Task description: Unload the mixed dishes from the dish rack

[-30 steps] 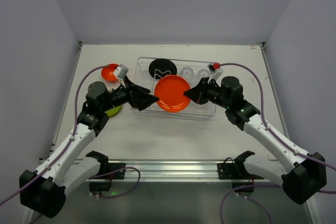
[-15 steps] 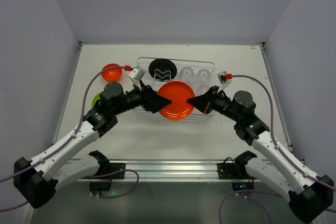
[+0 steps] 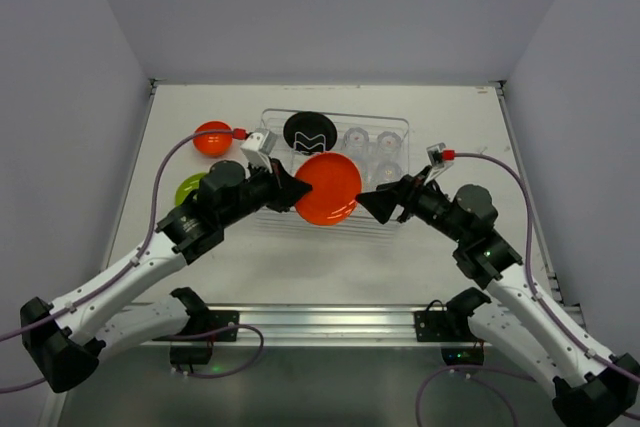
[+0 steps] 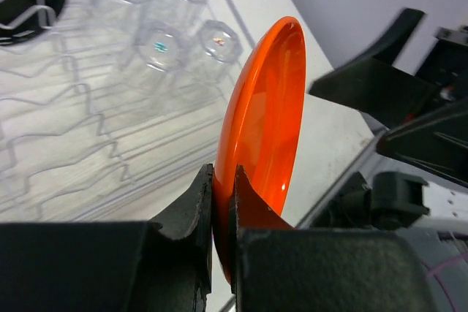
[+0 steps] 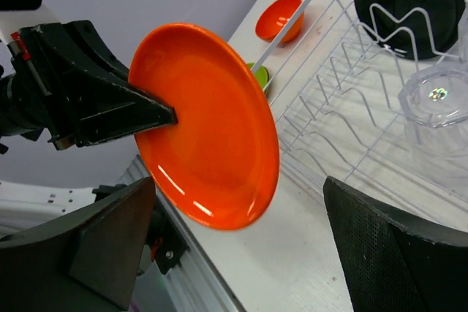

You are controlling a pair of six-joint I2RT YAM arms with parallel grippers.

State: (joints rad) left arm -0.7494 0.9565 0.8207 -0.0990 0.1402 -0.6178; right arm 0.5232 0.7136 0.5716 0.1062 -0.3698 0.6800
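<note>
A second ago the red-orange plate (image 3: 328, 189) lay nearly flat to the overhead camera, a full round disc over the middle of the dish rack (image 3: 402, 128), with a tool at each side of it. Now it still shows as a nearly round disc, in about the same place, overlapping the rack's near rim. The right tool (image 3: 364, 198) has drawn back to the right and near, and the left arm's elbow has swung in, uncovering more of the lime green plate (image 3: 188, 187) on the tabletop (image 3: 460, 117) left of the rack.

The left tool (image 3: 293, 192) alone carries the plate, its jaws closed to a narrow slit on the plate's left rim. From the left wrist the plate is almost edge-on, its rim rising up and away from the jaws and leaning to the right. From the right wrist one broad, glossy face is turned toward the right tool.

The right tool stands wide, fingers spread well apart and holding nothing, its tips just beside the plate's right edge but apart from it.

The black plate (image 3: 311, 132) stands in the rack's far-left part, and the four clear tumblers (image 3: 371, 149) are grouped at the far right. The orange bowl (image 3: 212, 137) sits on the tabletop, far-left of the rack.
</note>
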